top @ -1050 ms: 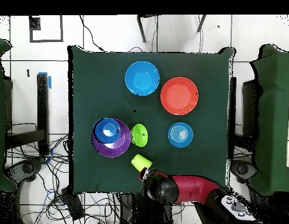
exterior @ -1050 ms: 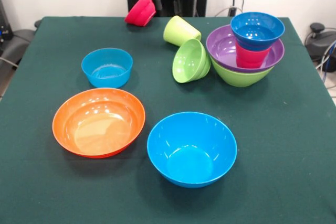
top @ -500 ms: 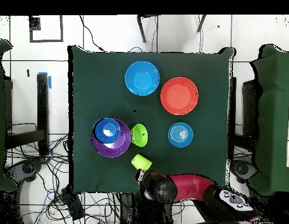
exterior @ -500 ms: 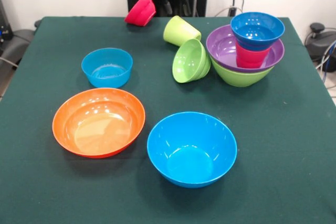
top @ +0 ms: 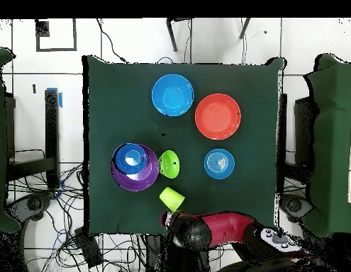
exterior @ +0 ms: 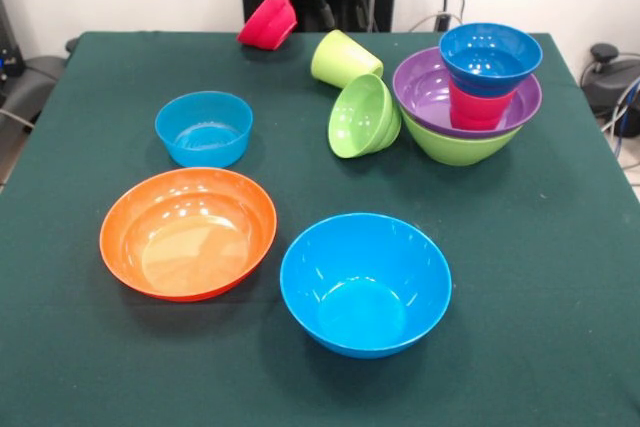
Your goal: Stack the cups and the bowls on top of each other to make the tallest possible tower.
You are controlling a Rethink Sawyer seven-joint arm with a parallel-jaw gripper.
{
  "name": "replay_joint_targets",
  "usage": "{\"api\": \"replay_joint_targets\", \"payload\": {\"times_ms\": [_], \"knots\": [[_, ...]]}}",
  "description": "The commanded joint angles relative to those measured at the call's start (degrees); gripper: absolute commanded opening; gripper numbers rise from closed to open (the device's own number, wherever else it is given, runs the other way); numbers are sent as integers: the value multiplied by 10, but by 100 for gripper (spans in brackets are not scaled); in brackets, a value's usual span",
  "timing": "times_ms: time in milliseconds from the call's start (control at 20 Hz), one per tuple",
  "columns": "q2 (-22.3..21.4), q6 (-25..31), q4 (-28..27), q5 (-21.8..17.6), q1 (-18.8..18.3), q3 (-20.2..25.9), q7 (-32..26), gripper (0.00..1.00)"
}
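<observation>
Green table point(exterior: 560, 277) – loose bowls point(exterior: 365, 282), lime cup point(exterior: 343, 57), tower point(exterior: 470, 97).

Arm drawn back at the table's edge

In the overhead view the red and black arm point(top: 227, 230) lies across the 6 o'clock edge, its dark head pointing toward 9 o'clock; in the front view only its red end shows at 12 o'clock. The gripper is open.
</observation>
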Motion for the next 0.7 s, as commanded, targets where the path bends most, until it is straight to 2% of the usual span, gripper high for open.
{"api": "replay_joint_targets", "payload": {"times_ms": [50, 350, 550, 700], "knots": [[32, -70, -80, -50, 30, -4, 12, 100], [-56, -26, -75, -25, 73, -35, 25, 100], [-125, 15, -98, -25, 136, -85, 24, 100], [-158, 59, -114, -9, 162, -99, 14, 100]]}}
